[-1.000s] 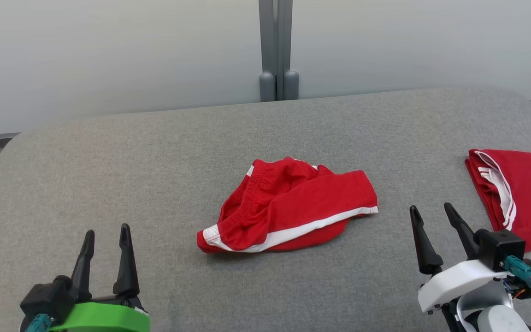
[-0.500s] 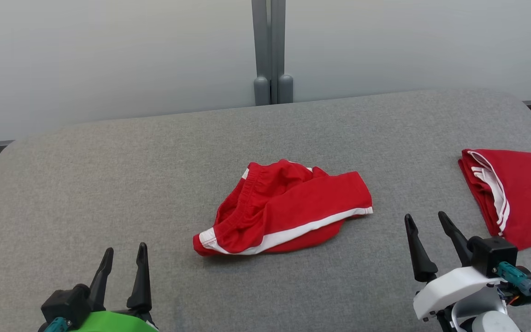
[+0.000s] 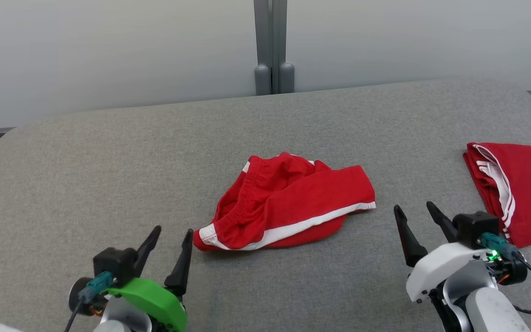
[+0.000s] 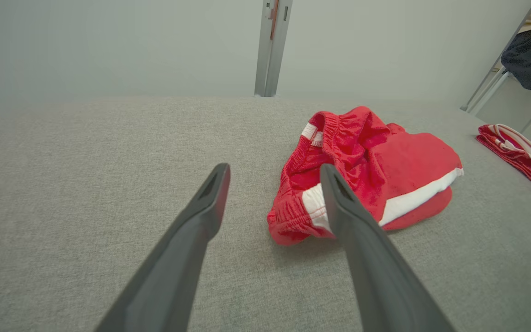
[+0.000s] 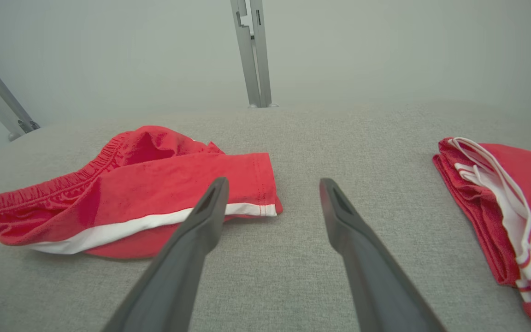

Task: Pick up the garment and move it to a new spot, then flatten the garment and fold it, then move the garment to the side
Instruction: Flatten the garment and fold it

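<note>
The garment [image 3: 288,207] is a pair of red shorts with white trim, lying crumpled in the middle of the grey padded table [image 3: 109,161]. The left wrist view has the garment [image 4: 367,175] just right of the fingers, and in the right wrist view the garment [image 5: 132,193] lies to the left. My left gripper [image 3: 172,231] stands open at the lower left, its right fingertip close to the shorts' near-left corner, nothing between its fingers. My right gripper [image 3: 414,210] stands open, a short way right of the shorts' leg hem, holding nothing.
A second red garment [image 3: 514,184] with white trim lies folded at the table's right edge, also seen as a folded pile [image 5: 500,207] right of the right fingers. A grey post [image 3: 272,46] stands behind the table against the pale wall.
My left gripper has moved right and forward, up to the shorts' near-left corner. The right gripper has crept slightly left and forward. The shorts lie unchanged; the camera shifted a little.
</note>
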Available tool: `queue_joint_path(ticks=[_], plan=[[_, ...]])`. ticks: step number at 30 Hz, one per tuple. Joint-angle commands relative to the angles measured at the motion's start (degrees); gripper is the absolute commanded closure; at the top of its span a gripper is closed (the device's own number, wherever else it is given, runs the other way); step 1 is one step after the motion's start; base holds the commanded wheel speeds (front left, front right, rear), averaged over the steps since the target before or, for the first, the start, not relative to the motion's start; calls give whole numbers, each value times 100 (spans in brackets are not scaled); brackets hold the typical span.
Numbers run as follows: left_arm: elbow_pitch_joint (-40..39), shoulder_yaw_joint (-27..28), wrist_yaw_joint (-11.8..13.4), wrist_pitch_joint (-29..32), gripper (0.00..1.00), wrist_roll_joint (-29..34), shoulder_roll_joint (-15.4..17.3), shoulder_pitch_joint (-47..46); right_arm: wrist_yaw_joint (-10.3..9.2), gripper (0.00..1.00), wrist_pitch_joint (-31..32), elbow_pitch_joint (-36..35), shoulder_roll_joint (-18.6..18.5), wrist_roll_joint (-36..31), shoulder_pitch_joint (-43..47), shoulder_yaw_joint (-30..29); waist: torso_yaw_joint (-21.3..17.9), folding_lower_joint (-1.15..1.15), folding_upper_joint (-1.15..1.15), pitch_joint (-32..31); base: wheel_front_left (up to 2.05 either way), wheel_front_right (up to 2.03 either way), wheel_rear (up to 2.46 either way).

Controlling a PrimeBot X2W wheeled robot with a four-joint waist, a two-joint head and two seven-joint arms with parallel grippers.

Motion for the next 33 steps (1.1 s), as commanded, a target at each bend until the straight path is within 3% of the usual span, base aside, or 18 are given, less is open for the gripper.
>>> queue_joint_path(ticks=[1,9,21,22,23,24,33], plan=[[39,-234,-13,198,0,-96,122,-215,-6,0,205,105,-54,80,-180,100,18,0,0,64,0,0,0],[105,-1517,-14,1138,0,-663,803,-1093,-7,0,979,1067,-113,694,-1139,518,-40,0,0,411,0,0,0],[232,-2806,-14,1334,0,-1201,1398,-1985,-6,0,830,2441,-202,1138,-2125,886,37,0,0,881,0,0,0],[258,-2865,-14,1324,27,-1232,1416,-2016,-7,0,796,2518,-187,1165,-2174,909,42,0,0,898,0,0,0],[305,-2918,-14,1280,87,-1243,1436,-2061,-6,0,761,2605,-195,1185,-2243,949,49,0,0,925,0,0,0],[348,-2950,-14,1235,100,-1277,1429,-2095,-7,0,739,2683,-187,1226,-2297,993,53,0,0,944,0,0,0],[707,-3217,-14,842,100,-1501,1215,-2276,-7,0,445,3360,-147,1518,-2699,1298,139,0,0,1048,0,0,0]])
